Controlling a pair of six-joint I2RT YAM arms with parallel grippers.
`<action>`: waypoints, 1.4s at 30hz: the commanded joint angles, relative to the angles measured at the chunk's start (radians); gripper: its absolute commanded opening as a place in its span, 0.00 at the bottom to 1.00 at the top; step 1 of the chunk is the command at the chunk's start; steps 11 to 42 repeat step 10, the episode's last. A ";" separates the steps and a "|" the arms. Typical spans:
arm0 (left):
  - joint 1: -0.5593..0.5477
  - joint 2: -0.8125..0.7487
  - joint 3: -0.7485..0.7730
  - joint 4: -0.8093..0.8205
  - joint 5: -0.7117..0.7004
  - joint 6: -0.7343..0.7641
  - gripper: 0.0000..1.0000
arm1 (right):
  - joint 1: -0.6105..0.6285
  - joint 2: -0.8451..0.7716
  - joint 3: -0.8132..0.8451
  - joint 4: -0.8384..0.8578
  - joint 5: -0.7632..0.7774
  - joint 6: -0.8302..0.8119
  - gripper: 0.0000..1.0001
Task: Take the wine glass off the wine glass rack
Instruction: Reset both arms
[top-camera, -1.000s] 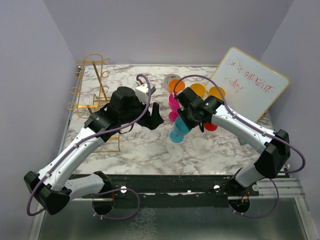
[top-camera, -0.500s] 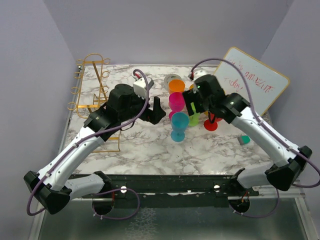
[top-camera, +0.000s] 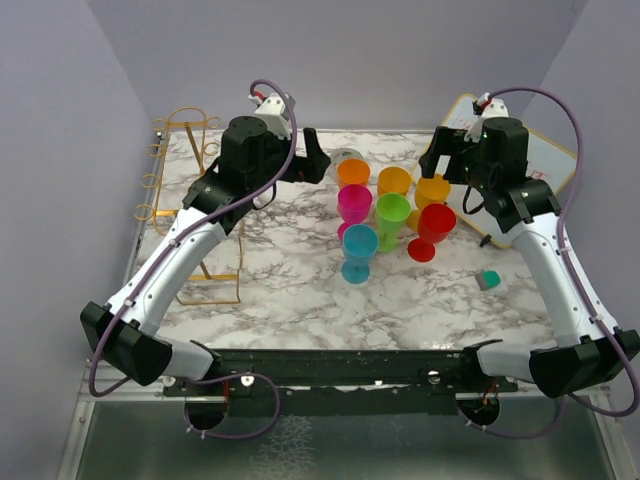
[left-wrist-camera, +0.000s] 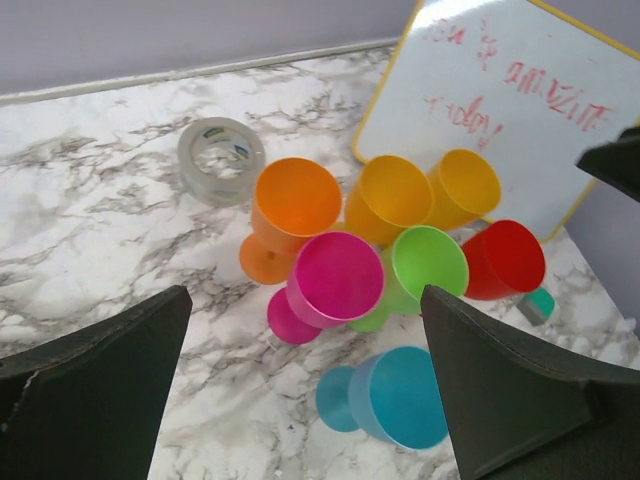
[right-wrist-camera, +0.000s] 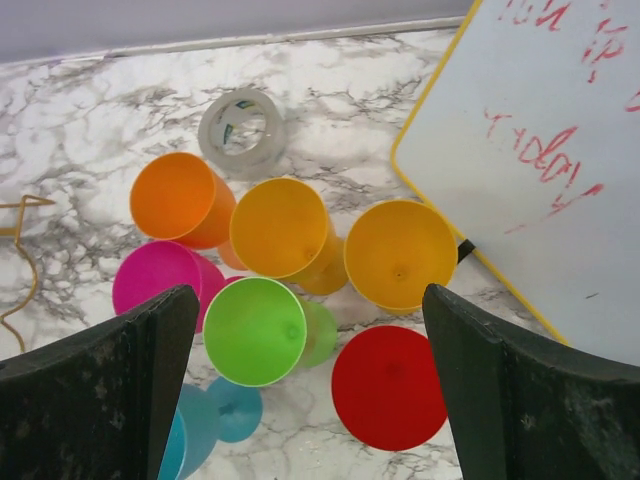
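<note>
The gold wire wine glass rack (top-camera: 186, 190) stands at the table's left edge, and I see nothing hanging on its arms. Several coloured wine glasses stand upright in a cluster mid-table. The blue one (top-camera: 359, 250) is nearest, behind it pink (top-camera: 354, 204), green (top-camera: 392, 210) and red (top-camera: 436, 222). My left gripper (top-camera: 318, 160) hangs open above the far left of the cluster, looking down on the blue glass (left-wrist-camera: 400, 395). My right gripper (top-camera: 452, 162) hangs open above the far right, over the green (right-wrist-camera: 255, 330) and red (right-wrist-camera: 388, 385) glasses. Neither holds anything.
A clear tape roll (top-camera: 342, 157) lies behind the orange glass (top-camera: 352, 172). A yellow-framed whiteboard (top-camera: 520, 170) leans at the back right. A small teal block (top-camera: 488, 280) lies at the right front. Purple walls close in three sides.
The right gripper opened and let go of the blue glass, which now stands alone. Both arms rose and drew back toward the far wall, the left one opening wider.
</note>
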 joint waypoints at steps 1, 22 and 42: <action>0.051 -0.016 0.029 0.038 -0.010 -0.036 0.99 | 0.005 0.005 0.016 -0.003 -0.093 0.039 1.00; 0.058 -0.069 -0.006 0.046 0.062 -0.037 0.99 | 0.005 0.018 0.035 -0.020 -0.043 0.035 1.00; 0.058 -0.069 -0.006 0.046 0.062 -0.037 0.99 | 0.005 0.018 0.035 -0.020 -0.043 0.035 1.00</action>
